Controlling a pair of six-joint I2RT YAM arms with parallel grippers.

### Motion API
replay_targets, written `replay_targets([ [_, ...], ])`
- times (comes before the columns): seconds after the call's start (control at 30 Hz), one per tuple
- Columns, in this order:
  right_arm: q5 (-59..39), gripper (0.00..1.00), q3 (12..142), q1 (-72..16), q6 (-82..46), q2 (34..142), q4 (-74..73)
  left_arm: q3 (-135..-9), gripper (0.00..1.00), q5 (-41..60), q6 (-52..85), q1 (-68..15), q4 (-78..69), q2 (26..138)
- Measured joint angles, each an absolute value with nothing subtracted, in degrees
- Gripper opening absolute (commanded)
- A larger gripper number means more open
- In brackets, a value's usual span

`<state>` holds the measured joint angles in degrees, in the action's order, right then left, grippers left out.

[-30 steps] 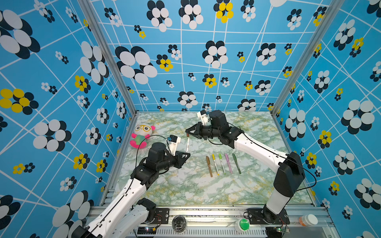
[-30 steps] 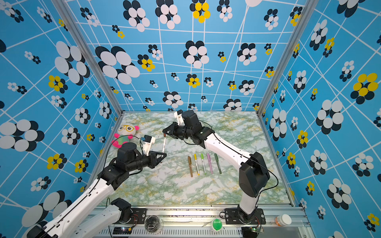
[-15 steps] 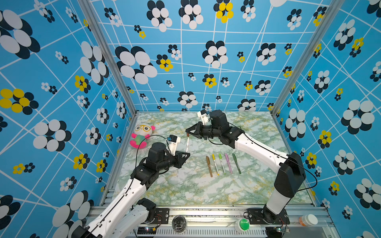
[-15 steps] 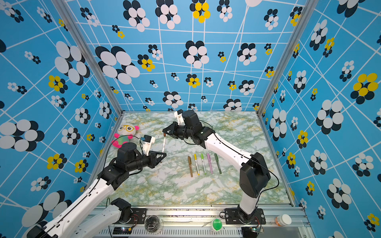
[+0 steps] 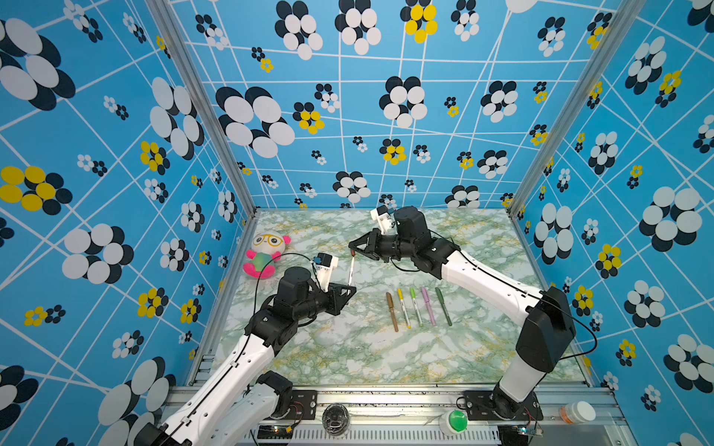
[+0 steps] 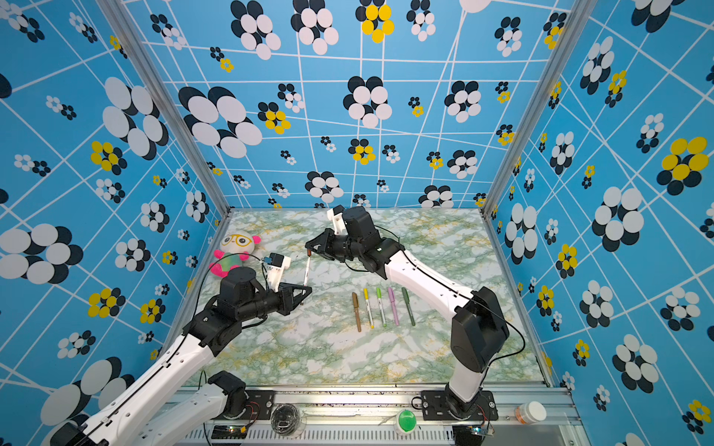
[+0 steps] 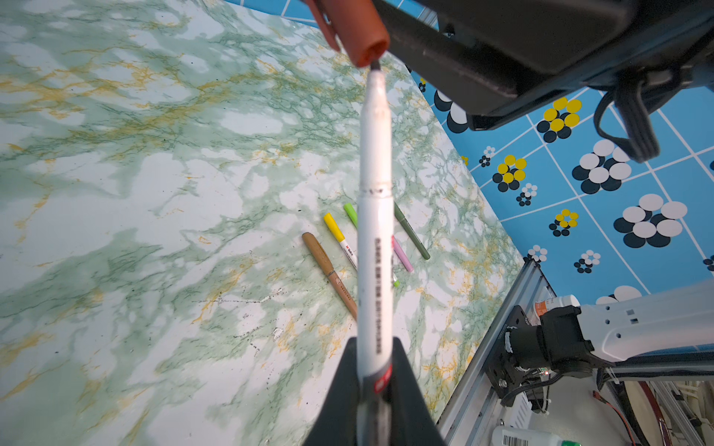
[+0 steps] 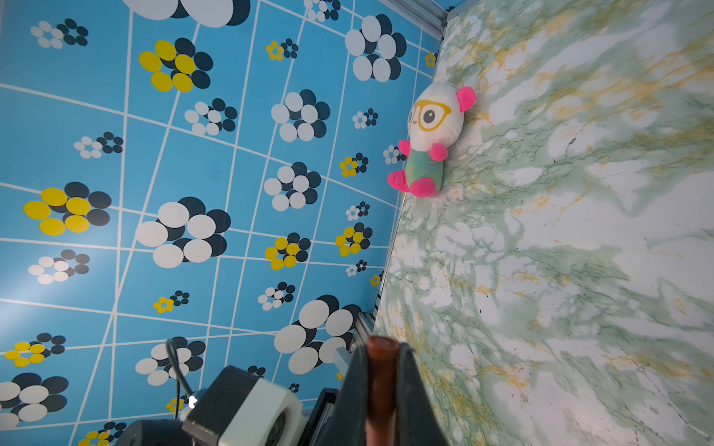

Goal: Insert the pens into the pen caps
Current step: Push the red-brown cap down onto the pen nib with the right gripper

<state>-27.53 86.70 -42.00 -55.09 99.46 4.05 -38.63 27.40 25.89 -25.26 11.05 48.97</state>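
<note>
Brown cap (image 7: 361,36), right tool (image 5: 352,250), seemingly touching white pen (image 7: 374,231), left tool (image 7: 374,372).

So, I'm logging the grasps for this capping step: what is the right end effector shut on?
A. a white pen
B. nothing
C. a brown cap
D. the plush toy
C: the right end effector is clamped on the brown cap. The tip of the white pen, held by the left end effector, is at the cap's mouth.
</note>
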Motion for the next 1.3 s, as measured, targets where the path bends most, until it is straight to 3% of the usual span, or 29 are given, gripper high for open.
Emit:
replay_targets([
  [1.3,-18.3,0.0,79.7,-45.3,-50.7,97.3,-6.7,-38.5,0.0,24.1,37.9,-26.0,1.8,52.4],
])
